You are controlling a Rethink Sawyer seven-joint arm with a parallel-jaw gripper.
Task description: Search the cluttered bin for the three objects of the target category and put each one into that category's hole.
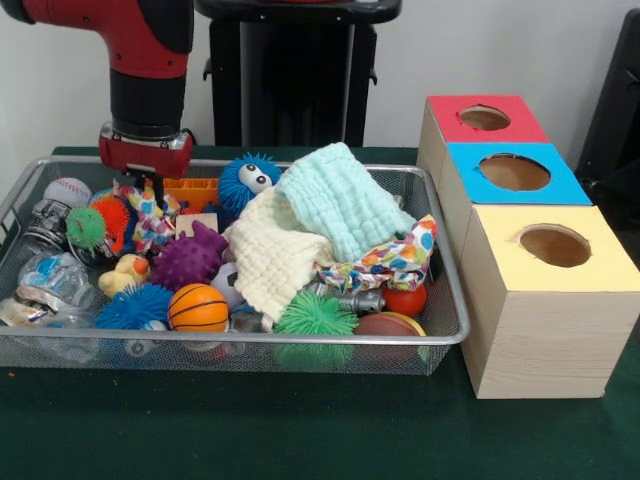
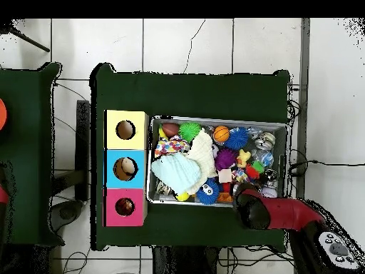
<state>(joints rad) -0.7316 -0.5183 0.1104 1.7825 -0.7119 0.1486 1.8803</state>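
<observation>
Front view: wire bin (image 1: 440, 335) sits on the table (image 1: 300, 430), with three boxes (image 1: 545, 300) in a row just right of it, running front to back, each with a hole on top. Inside the bin, two cloths (image 1: 300, 235) lie heaped at centre, one on the other; basketball (image 1: 198, 307) at front, baseball (image 1: 67, 191) at back left. Arm (image 1: 148, 85) hangs over the bin's back left corner.

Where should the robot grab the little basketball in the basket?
Probably straight from above, fingers closing across the round middle of the little basketball. It lies at the front of the wire basket, with its top bare but a blue spiky ball pressed against one side, so sideways approaches look crowded.
</observation>
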